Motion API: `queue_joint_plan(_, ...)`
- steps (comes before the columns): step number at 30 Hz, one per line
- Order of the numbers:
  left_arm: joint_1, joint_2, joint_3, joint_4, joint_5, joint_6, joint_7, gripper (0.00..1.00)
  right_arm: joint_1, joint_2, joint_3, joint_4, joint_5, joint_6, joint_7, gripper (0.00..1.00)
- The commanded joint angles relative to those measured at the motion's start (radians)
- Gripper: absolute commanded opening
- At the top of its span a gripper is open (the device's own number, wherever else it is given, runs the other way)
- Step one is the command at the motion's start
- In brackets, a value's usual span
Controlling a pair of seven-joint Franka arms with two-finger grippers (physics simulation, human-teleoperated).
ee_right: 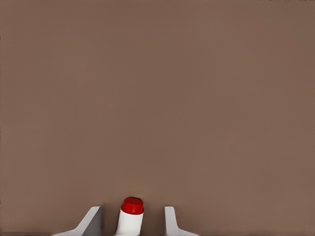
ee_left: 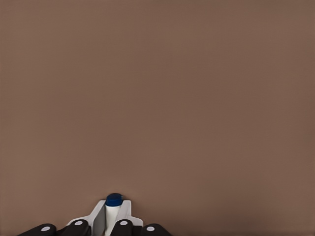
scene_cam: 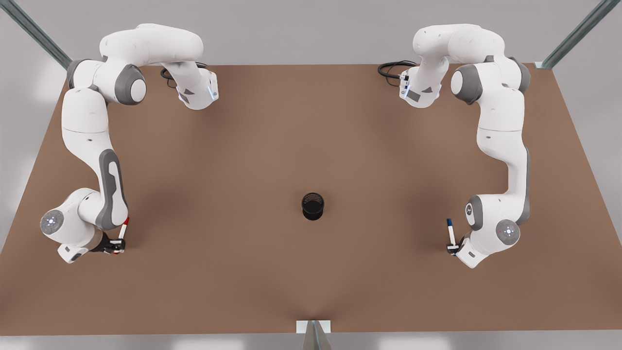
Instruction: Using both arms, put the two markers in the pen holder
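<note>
The left gripper [scene_cam: 453, 248], at the front view's right, is clamped on the blue marker [scene_cam: 450, 230]. The right gripper [scene_cam: 116, 245] straddles the red marker [scene_cam: 124, 227], fingers [ee_right: 91, 220] spread clear of it. Farther off, the pen holder [scene_cam: 312, 205] stands mid-table [scene_cam: 311, 282].

white markers [scene_cam: 451, 234] capped blue [ee_left: 113, 199] and red [ee_right: 132, 205], black pen holder [scene_cam: 312, 206] (brown table [scene_cam: 311, 146]).

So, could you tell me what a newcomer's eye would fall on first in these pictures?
Probably the black pen holder, alone mid-table between the arms. Next, the left end effector at the front view's right, shut on the blue marker. Then the right end effector at the front view's left, its fingers open either side of the red marker.
</note>
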Motion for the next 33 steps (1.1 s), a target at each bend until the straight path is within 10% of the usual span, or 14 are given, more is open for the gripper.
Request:
queue_joint_plan(1, 0.000, -0.001, 0.000, 0.000, -0.001, 0.000, 0.007, 0.29, 0.001, -0.007, 0.000, -0.006, 0.001, 0.003, -0.083, 0.59)
queue_joint_plan(21, -0.186, -0.310, -0.084, 0.011, -0.013, -0.393, -0.141, 0.21, 0.003, -0.062, 0.008, -0.005, 0.006, -0.128, -0.054, 0.21)
queue_joint_plan(29, -0.186, -0.348, -0.331, 0.037, -0.396, -0.132, 0.150, 0.21, 0.013, -0.290, 0.113, -0.002, 0.002, -0.384, -0.077, 0.21)
queue_joint_plan(33, -0.189, -0.353, -0.368, 0.024, -0.748, -0.040, 0.905, 0.21, 0.017, -0.393, 0.235, 0.002, -0.002, -0.448, -0.026, 0.21)
